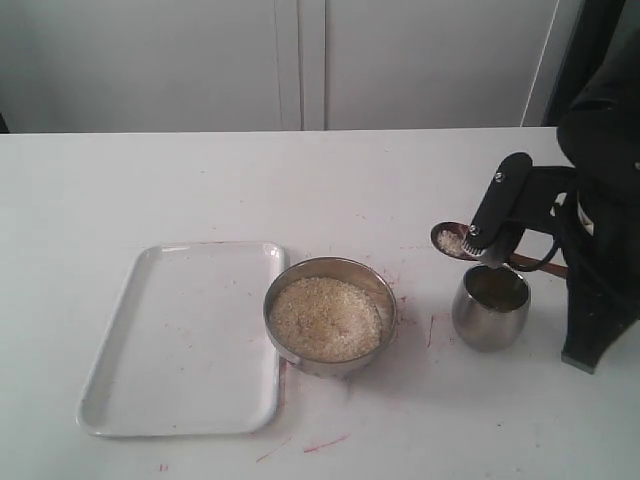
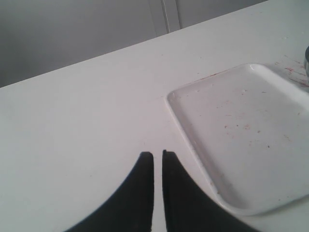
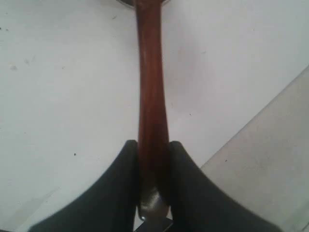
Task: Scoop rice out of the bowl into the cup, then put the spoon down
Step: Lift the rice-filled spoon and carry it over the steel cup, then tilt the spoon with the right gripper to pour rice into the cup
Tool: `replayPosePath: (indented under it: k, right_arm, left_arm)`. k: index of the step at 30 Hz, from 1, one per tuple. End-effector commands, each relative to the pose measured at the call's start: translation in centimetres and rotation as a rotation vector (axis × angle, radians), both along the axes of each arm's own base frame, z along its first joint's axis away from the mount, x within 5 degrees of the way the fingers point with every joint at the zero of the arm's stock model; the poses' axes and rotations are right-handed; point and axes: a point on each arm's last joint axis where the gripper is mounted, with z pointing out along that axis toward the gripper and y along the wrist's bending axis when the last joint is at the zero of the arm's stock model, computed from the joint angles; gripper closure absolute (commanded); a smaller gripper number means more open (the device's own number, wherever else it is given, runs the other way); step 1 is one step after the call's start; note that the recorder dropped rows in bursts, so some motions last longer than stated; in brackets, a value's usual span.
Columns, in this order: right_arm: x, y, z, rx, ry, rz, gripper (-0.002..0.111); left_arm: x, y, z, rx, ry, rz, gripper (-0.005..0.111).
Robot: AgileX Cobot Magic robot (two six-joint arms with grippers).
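The steel bowl (image 1: 285, 300) sits mid-table, filled with rice (image 1: 325, 318). To its right stands the rounded steel cup (image 1: 491, 312). The wooden spoon (image 1: 450, 240) hangs just above the cup's left rim, a small heap of rice in its round end. My right gripper (image 1: 492, 245) is shut on the spoon's handle (image 3: 150, 72), and in the right wrist view the black fingers (image 3: 123, 169) press it from both sides. My left gripper (image 2: 158, 153) hovers over bare table beside the tray, its fingers nearly touching and holding nothing. It does not show in the exterior view.
A white rectangular tray (image 1: 185, 335) lies left of the bowl, and its corner (image 2: 241, 135) shows in the left wrist view. Red specks and streaks (image 1: 325, 442) mark the table near the bowl. The black right arm (image 1: 600, 250) fills the right side, with grey cabinet doors behind the table.
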Motion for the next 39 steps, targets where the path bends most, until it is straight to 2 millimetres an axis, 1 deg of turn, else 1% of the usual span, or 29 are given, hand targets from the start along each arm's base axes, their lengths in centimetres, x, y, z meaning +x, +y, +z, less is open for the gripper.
replayPosePath:
  k: [1,5,10,18,25,28,34,39]
  right_arm:
    - [-0.6,-0.7,-0.1,-0.024,0.003,0.004,0.108]
    - [-1.0,-1.2,-0.7,-0.076,0.007,0.009,0.108]
    - [-1.2,-1.8,-1.0,-0.129,-0.009,0.008,0.108]
    - [-0.9,-2.2,-0.6,-0.183,-0.054,0.006,0.108]
    - [-0.7,-3.2,-0.5,-0.197,-0.056,-0.029,0.108]
    - [-0.8,-3.4,-0.8,-0.221,-0.050,-0.019,0.108]
    - [-0.6,-3.7,-2.1,-0.286,-0.006,0.004,0.108]
    - [-0.3,-3.9,-1.8,-0.328,-0.035,0.011,0.108]
  left_arm:
    - [0.0,0.0,0.2,0.000,-0.003,0.002,0.092]
    - [0.0,0.0,0.2,0.000,-0.003,0.002,0.092]
    - [0.0,0.0,0.2,0.000,-0.003,0.002,0.092]
    - [0.0,0.0,0.2,0.000,-0.003,0.002,0.092]
    - [0.0,0.0,0.2,0.000,-0.003,0.002,0.092]
    - [0.0,0.0,0.2,0.000,-0.003,0.002,0.092]
    - [0.0,0.0,0.2,0.000,-0.003,0.002,0.092]
    - [0.0,0.0,0.2,0.000,-0.003,0.002,0.092]
